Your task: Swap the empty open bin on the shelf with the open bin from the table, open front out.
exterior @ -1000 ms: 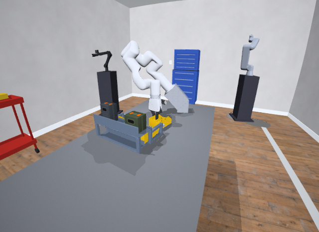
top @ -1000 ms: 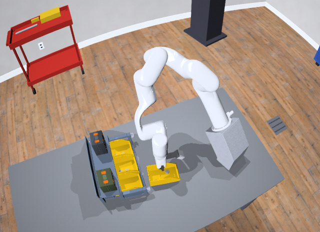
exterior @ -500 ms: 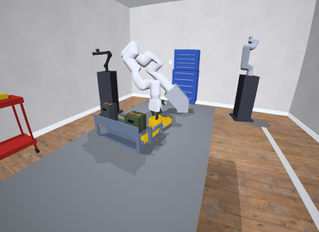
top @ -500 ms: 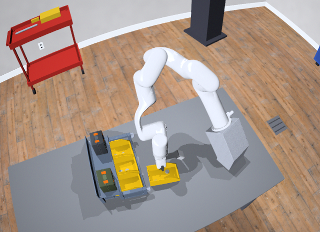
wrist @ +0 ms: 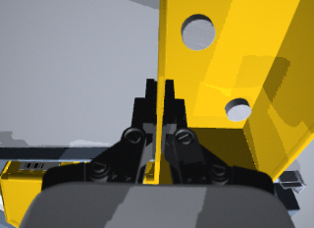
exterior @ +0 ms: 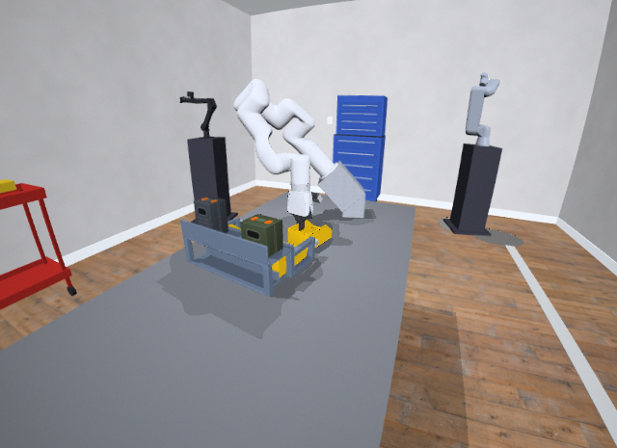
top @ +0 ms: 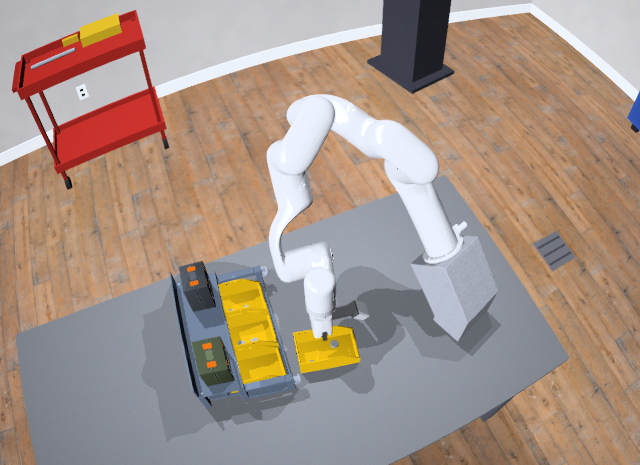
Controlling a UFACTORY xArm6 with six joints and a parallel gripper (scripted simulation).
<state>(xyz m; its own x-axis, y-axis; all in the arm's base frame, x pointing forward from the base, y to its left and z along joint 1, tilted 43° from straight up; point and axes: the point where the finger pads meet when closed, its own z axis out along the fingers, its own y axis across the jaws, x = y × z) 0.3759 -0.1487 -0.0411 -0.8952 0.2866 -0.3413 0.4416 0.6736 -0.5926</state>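
While the yellow bin [top: 325, 351] is sitting on the table [top: 103, 398] just beside the shelf [top: 181, 315], the gripper [wrist: 158, 97] is pinching its thin side wall; lifting it evenly seems next.

Arm [top: 356, 134]: glossy white, smooth shell, soft highlights. Gripper [wrist: 158, 97]: matt black, plastic-looking fingers with round screw heads. Bin [top: 325, 352]: smooth yellow, plastic-looking, slight sheen; thin wall pinched in gripper. Shelf [top: 181, 315]: matt blue-grey, painted-metal look. Surface [top: 103, 408]: flat matt grey, no texture. Floor [top: 206, 155]: wood planks, visible grain, satin. Arm base [top: 467, 289]: light grey, fine speckled, rough look. Cart [top: 82, 62]: smooth red paint, metal-looking frame. Pedestal [top: 413, 31]: dark, matt. Walls [exterior: 99, 85]: pale grey, faint mottled plaster look.
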